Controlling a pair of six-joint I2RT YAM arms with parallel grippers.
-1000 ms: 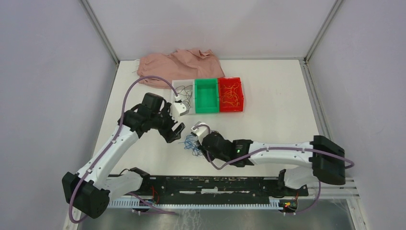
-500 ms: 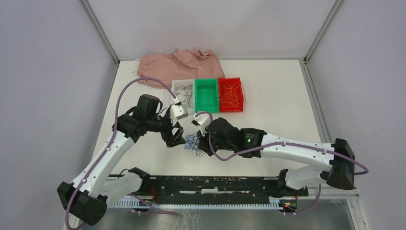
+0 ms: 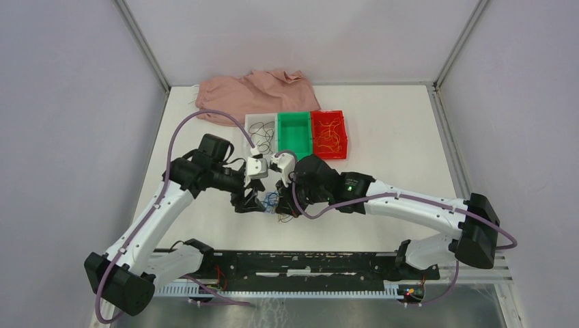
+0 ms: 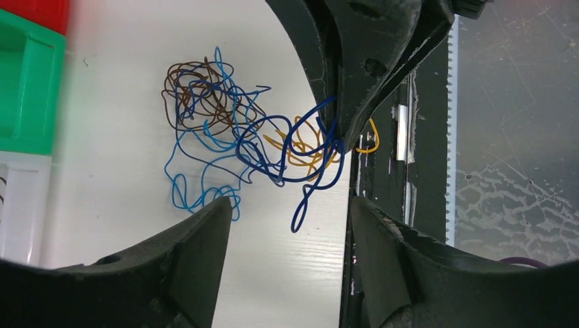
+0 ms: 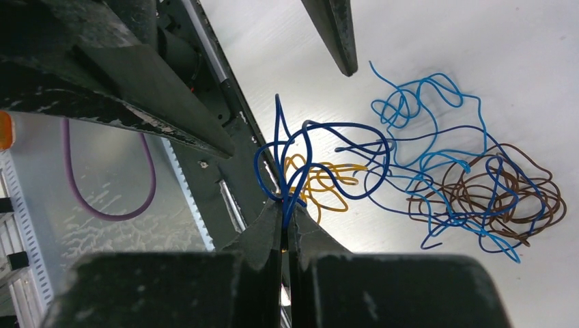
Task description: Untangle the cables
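Observation:
The cables (image 3: 272, 202) are one small tangle of dark blue, light blue, brown and yellow-orange strands (image 4: 232, 123) on the white table near its front edge. My right gripper (image 5: 285, 206) is shut on dark blue strands at the tangle's edge, which rise in loops from its tips; the brown and light blue part (image 5: 478, 191) lies further out. My left gripper (image 4: 290, 205) faces it, open, fingers (image 4: 198, 246) to either side of a hanging dark blue loop (image 4: 298, 222). From above, both grippers meet at the tangle, left gripper (image 3: 250, 201), right gripper (image 3: 281, 198).
Three small bins stand in a row behind: white (image 3: 250, 121) with dark strands, green (image 3: 295, 117), red (image 3: 343, 134) with yellow-orange strands. A pink cloth (image 3: 252, 92) lies at the back. The black base rail (image 3: 300, 263) runs just in front of the tangle.
The left arm swung right and up to the tangle and its jaws narrowed slightly. The right gripper, still shut, carried the strands up and to the left.

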